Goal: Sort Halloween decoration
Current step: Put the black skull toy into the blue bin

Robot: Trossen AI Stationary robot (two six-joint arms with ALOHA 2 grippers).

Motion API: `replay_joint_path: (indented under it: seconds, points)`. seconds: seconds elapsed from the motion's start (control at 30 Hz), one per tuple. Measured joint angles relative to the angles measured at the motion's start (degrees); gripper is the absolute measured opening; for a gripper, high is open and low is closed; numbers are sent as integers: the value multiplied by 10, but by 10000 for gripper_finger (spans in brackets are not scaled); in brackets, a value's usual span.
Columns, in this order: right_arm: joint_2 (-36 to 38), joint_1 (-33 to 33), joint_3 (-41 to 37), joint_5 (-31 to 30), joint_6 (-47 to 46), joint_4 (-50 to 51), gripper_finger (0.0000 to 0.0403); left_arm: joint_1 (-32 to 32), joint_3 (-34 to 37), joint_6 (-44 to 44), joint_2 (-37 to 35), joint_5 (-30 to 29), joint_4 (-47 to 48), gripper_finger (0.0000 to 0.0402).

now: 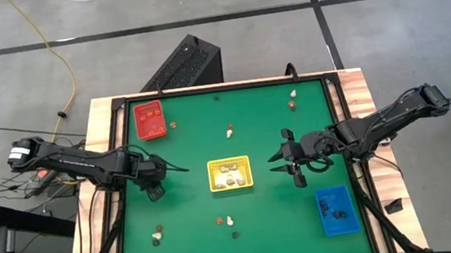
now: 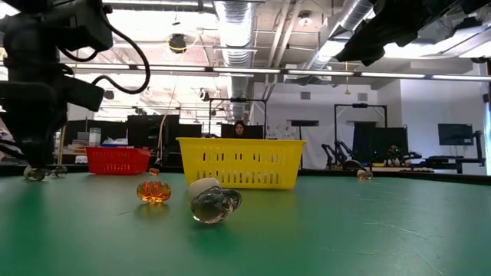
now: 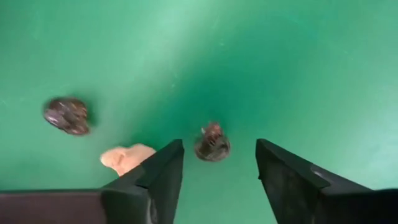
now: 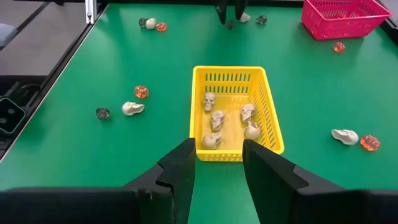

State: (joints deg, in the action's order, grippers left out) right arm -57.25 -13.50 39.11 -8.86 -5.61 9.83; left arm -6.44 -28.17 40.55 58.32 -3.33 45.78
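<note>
My left gripper [image 3: 219, 145] points down over the table's left part, open. A small dark round trinket [image 3: 212, 144] lies on the green mat between its fingers, touching neither. Another dark trinket [image 3: 66, 115] and a cream one [image 3: 127, 157] lie close by. My right gripper [image 4: 217, 149] hovers open and empty to the right of the yellow tray [image 1: 230, 185], which holds several cream skulls [image 4: 216, 119]. More trinkets lie loose on the mat: an orange one [image 2: 153, 190], a cream one [image 1: 229, 131], and others near the front [image 1: 229, 221].
A red tray [image 1: 150, 120] stands at the far left with orange pieces in it. A blue tray [image 1: 335, 210] at the near right holds dark pieces. A raised black frame [image 1: 115, 156] borders the mat. Bare mat lies between the trays.
</note>
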Motion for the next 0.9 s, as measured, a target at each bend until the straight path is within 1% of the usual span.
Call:
replay_joint_path:
  seconds: [0.1, 0.17, 0.37, 0.7, 0.8, 0.9]
  points:
    - [0, 0, 0, 0, 0, 1, 164, 0, 0, -9, 7, -17, -2, 204]
    - [0, -1, 0, 0, 0, 2, 164, 0, 2, -14, 12, -15, -7, 205]
    - [0, -10, 0, 0, 0, 6, 164, 0, 27, -21, 42, 15, -31, 206]
    - [0, -12, 0, 0, 1, 6, 164, 0, 16, -65, 53, 7, -34, 206]
    - [0, -12, 0, 0, 1, 6, 164, 0, 15, -76, 53, 7, -35, 200]
    - [0, -12, 0, 0, 1, 7, 164, 0, 14, -80, 53, 7, -38, 183]
